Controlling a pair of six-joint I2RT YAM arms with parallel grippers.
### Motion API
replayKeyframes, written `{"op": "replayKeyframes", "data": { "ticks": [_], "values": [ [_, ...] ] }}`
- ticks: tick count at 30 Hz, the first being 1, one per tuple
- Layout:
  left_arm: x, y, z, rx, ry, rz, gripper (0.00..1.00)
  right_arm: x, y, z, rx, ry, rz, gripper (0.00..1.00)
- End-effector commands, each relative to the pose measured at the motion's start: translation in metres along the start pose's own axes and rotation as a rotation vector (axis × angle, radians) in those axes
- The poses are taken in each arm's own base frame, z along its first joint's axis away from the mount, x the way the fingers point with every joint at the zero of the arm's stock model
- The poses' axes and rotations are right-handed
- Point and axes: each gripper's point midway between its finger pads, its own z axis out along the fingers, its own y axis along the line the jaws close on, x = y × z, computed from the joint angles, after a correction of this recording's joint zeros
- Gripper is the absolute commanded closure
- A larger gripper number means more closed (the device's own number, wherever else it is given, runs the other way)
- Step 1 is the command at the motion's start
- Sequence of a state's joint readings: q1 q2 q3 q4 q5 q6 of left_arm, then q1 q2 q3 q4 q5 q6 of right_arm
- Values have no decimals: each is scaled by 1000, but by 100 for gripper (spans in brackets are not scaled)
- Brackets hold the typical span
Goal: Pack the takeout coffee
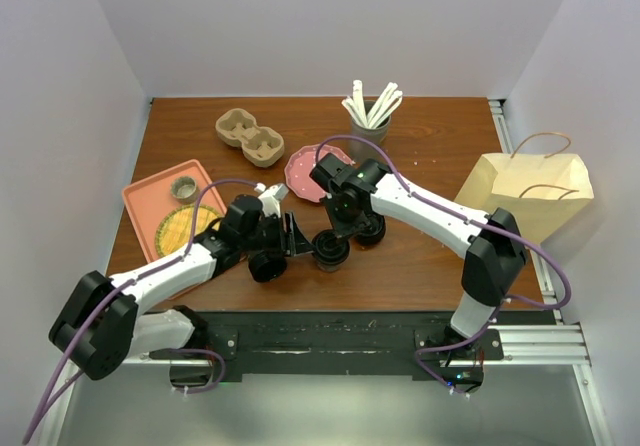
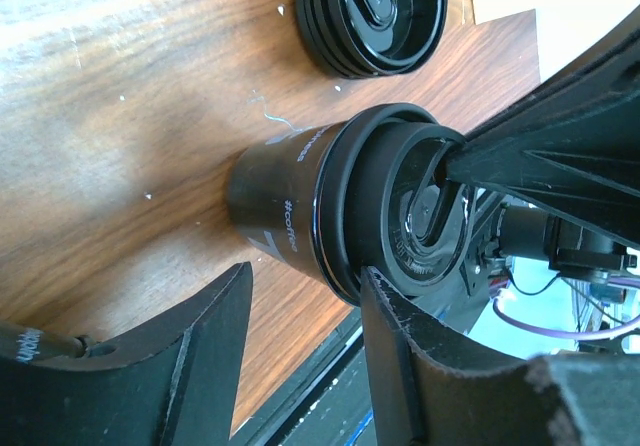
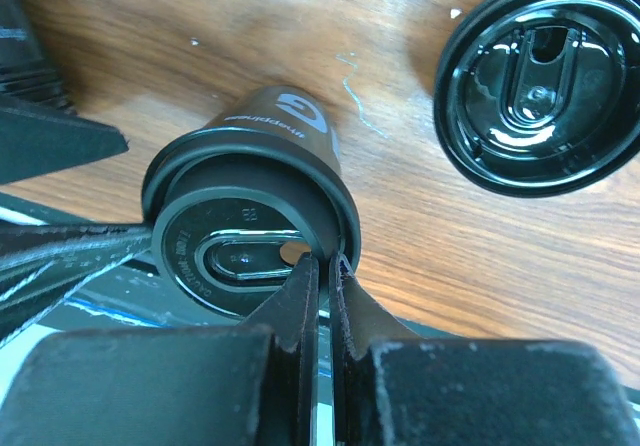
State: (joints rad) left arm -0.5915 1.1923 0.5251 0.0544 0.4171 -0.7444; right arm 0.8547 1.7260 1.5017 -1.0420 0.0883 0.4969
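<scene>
Three black items sit mid-table (image 1: 420, 256): a lidded coffee cup (image 1: 331, 249), upright near the front edge, a stack of loose black lids (image 1: 366, 229) just beside it at 2 o'clock, apart from it, and another black cup by the left gripper.

From the cup, as seen from above:
- A cardboard cup carrier (image 1: 250, 136) lies well off at 11 o'clock.
- A pink plate (image 1: 305, 171) is near 12, on the way toward the carrier.
- A holder of white stirrers (image 1: 372, 116) stands just past 12 at the far edge.
- A paper bag (image 1: 525, 191) stands at 2 o'clock, with the right arm stretched across the table in front of it.
- A pink tray (image 1: 140, 201) lies at 9 o'clock, behind the left arm.

The left gripper (image 1: 296, 239) is at the cup's 9 o'clock, turned on its side with its jaws standing apart. One fingertip is at the lid's rim, but I cannot tell whether it touches. The right gripper (image 3: 322, 271) comes down from 12 o'clock with its fingers pressed together, their tips resting on the cup's lid at its inner rim.
</scene>
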Motion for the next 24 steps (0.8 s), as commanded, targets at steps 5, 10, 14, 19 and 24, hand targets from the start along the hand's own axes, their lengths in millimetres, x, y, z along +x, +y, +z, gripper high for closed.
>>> {"op": "replayKeyframes", "data": {
  "ticks": [5, 10, 14, 19, 24],
  "values": [
    [4, 2, 7, -58, 18, 51, 50, 1, 3, 5, -3, -13, 7, 100],
    [0, -3, 1, -68, 7, 60, 50, 1, 3, 3, -10, -29, 19, 100],
    [-22, -20, -9, -57, -53, 78, 48, -6, 5, -7, -22, -68, 34, 100],
    [-30, -24, -14, -68, -81, 83, 47, -9, 8, -8, -31, -65, 28, 100],
    [-20, -16, -10, -75, -46, 76, 48, -6, 8, -5, -29, -52, 28, 100]
  ]
}}
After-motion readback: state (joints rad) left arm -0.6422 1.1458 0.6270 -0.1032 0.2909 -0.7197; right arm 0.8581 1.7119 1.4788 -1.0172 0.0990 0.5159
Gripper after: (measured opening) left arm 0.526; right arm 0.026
